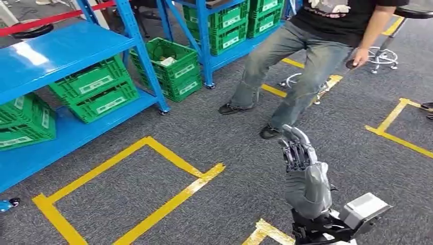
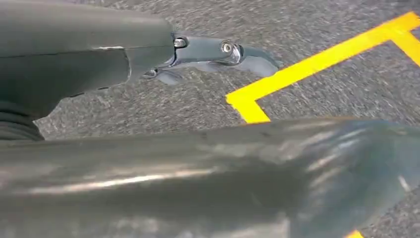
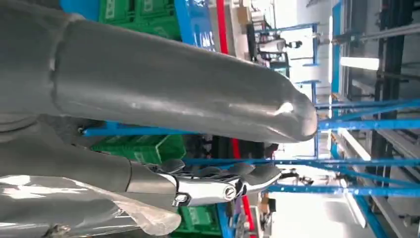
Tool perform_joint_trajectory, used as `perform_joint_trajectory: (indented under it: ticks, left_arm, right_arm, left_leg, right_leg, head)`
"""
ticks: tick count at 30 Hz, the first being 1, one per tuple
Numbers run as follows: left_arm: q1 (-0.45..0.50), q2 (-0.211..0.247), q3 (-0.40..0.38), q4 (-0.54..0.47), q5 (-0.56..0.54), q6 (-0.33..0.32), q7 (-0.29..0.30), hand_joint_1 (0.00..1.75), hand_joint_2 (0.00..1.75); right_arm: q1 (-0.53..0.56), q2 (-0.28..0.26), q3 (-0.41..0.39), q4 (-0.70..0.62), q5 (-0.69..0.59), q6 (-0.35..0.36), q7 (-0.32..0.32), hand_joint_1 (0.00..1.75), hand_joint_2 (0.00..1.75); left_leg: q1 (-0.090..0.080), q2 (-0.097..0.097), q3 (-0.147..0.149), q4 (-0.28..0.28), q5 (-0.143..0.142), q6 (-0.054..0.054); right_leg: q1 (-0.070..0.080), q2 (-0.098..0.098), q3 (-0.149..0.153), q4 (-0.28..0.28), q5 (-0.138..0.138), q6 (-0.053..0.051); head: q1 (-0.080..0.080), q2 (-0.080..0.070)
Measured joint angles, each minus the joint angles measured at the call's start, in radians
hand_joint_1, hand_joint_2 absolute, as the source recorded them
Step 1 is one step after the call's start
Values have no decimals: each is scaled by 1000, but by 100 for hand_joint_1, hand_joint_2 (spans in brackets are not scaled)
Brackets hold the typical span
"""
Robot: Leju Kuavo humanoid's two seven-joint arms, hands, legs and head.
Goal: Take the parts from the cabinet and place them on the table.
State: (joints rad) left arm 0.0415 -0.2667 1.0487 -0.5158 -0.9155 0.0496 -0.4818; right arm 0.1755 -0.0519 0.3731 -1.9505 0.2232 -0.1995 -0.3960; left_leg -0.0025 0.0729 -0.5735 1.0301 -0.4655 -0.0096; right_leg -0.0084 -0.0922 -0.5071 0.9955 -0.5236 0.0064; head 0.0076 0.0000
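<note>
The blue cabinet (image 1: 61,51) stands at the left with green crates (image 1: 97,87) on its low shelves. One open green crate (image 1: 171,66) on the floor holds a pale part (image 1: 167,61). My right hand (image 1: 302,171) is raised above the carpet at lower right, fingers (image 1: 295,145) stretched up and a little bent, holding nothing. The right wrist view has that hand (image 3: 148,89) with its fingers (image 3: 223,186) extended toward blue racks. My left hand (image 2: 99,64) hangs over the floor, fingers (image 2: 223,49) straight, with nothing in it.
A person (image 1: 311,46) sits close ahead at upper right, feet on the carpet, one hand (image 1: 357,58) hanging by a stool base (image 1: 383,56). Yellow tape (image 1: 127,189) marks squares on the grey floor. A second blue rack (image 1: 224,30) with green crates stands behind.
</note>
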Motion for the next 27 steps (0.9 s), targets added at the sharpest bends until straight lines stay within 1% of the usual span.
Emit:
perform_joint_trajectory:
  ticks: [1,2,4,5,6,7,8,9,10,11,12,13,14,15,16,17,19,20,21,22,23,24,25,26,27]
  left_arm:
    - [-2,0,0,-1,0,0,0,0,0]
    - [-4,0,0,-1,-1,-1,0,0,0]
    - [2,0,0,-1,-2,-1,0,0,0]
    - [2,-1,0,-1,-2,-1,0,0,0]
    - [3,-2,0,-1,-3,-1,0,0,0]
    - [1,1,1,-3,-3,-1,0,0,0]
    - [-2,0,1,-3,-3,-1,0,0,0]
    - [-2,-1,1,-3,-3,-1,0,0,0]
    - [-2,-1,1,-3,-3,-2,0,0,0]
    - [-1,-1,1,-3,-3,-2,0,0,0]
    - [-1,-1,1,-3,-3,-2,0,0,0]
    - [-1,-1,2,-3,-3,-2,0,0,0]
    - [-1,-1,2,-3,-3,-2,0,0,0]
    - [-1,-1,2,-3,-3,-2,0,0,0]
    - [-3,-1,2,-3,-3,-2,0,0,0]
    - [-4,-1,2,-3,-3,-2,0,0,0]
    - [3,-2,2,-3,-3,-2,0,0,0]
    - [4,0,3,-4,-3,-2,0,0,0]
    - [4,-1,5,-5,-3,-2,0,0,0]
    - [3,-2,6,-5,-3,-3,0,0,0]
    - [1,-2,6,-5,-4,-5,0,0,0]
    - [-2,-3,6,-5,-6,-5,0,0,0]
    - [-2,-4,6,-5,-6,-6,0,0,0]
    - [0,-4,7,-5,-6,-7,0,0,0]
    - [2,-4,9,-5,-6,-8,0,0,0]
  right_arm:
    - [0,0,-1,0,0,0,0,0,0]
    - [-1,0,0,0,0,0,0,0,0]
    - [-3,0,1,0,1,0,0,0,0]
    - [-5,0,1,-1,1,0,0,0,0]
    - [-7,0,1,-2,1,0,0,0,0]
    - [-8,0,1,-3,1,0,-1,0,0]
    - [-5,0,0,-3,0,0,0,0,0]
    - [-1,0,0,-2,0,0,1,0,0]
    - [0,0,0,-2,0,0,1,0,0]
    - [0,0,1,-1,0,0,1,0,0]
    - [0,0,0,-1,0,0,1,0,0]
    - [0,0,0,-2,0,0,1,0,0]
    - [-1,0,0,-2,0,0,1,0,0]
    - [-1,0,0,-2,0,0,1,0,0]
    - [1,0,0,-2,0,0,1,0,0]
    - [1,0,1,-2,0,0,2,0,0]
    - [0,0,1,-2,1,0,1,0,0]
    - [-2,0,0,-3,1,0,1,0,0]
    - [-3,0,0,-3,1,1,1,0,0]
    - [-1,0,0,-3,1,1,1,0,0]
    - [0,0,0,-4,1,2,1,0,0]
    - [2,0,-1,-3,0,2,2,0,0]
    - [1,0,-1,-3,0,2,2,0,0]
    - [1,0,0,-3,0,2,2,0,0]
    - [1,0,0,-3,0,2,3,0,0]
  left_leg:
    - [-6,-2,1,-17,0,10]
    - [-6,-8,-5,-12,0,14]
    - [-9,-29,-8,-13,-1,24]
    - [0,-43,0,-25,6,33]
    - [3,-49,3,-27,7,39]
    - [4,-58,1,-26,7,45]
    - [4,-72,-1,-26,7,48]
    - [3,-85,-2,-26,6,49]
    - [3,-97,-2,-26,6,49]
    - [3,-110,-1,-26,6,49]
    - [3,-124,1,-25,6,48]
    - [3,-139,3,-25,6,48]
    - [4,-154,6,-23,5,46]
    - [5,-165,5,-21,3,42]
    - [-1,-176,-1,-13,1,34]
    - [4,-189,-9,-14,6,27]
    - [10,-210,-14,-17,13,16]
    - [7,-217,-17,-14,9,12]
    - [1,-160,-20,1,-4,6]
    - [0,-116,-40,47,-34,1]
    - [3,-95,-77,125,-74,-4]
    - [5,-87,-120,214,-112,-7]
    - [7,-86,-154,283,-134,-9]
    - [8,-85,-163,302,-129,-11]
    - [9,-85,-149,276,-102,-11]
  right_leg:
    - [7,-8,-1,5,-6,6]
    - [8,-20,1,2,-6,9]
    - [7,-41,8,-4,-7,18]
    - [5,-42,6,-1,-17,27]
    - [2,13,-1,21,-35,30]
    - [-1,55,-26,74,-65,31]
    - [-3,80,-75,173,-111,34]
    - [-3,88,-123,264,-145,35]
    - [-3,90,-157,321,-157,36]
    - [-2,90,-168,328,-142,35]
    - [-2,91,-156,290,-105,33]
    - [-3,95,-123,209,-50,31]
    - [-4,110,-79,109,4,27]
    - [-8,155,-49,33,29,24]
    - [-12,185,-38,12,15,22]
    - [-9,174,-30,14,14,22]
    - [-4,156,-31,16,16,16]
    - [-12,141,-27,6,20,10]
    - [-12,126,-22,4,21,5]
    - [-12,113,-20,3,19,-3]
    - [-10,97,-19,3,17,-6]
    - [-8,79,-19,3,15,-8]
    - [-7,63,-19,4,13,-10]
    - [-7,49,-17,4,11,-9]
    - [-7,36,-14,4,9,-8]
  head:
    - [-3,0]
    - [0,0]
    - [0,0]
    - [-2,0]
    - [5,0]
    - [6,0]
    - [10,0]
    - [11,0]
    - [11,0]
    - [11,0]
    - [10,0]
    - [11,0]
    - [11,0]
    - [11,0]
    - [9,0]
    - [9,0]
    - [10,0]
    - [9,0]
    - [6,0]
    - [-6,0]
    - [-6,0]
    - [-6,0]
    - [-7,0]
    - [-7,0]
    - [-7,0]
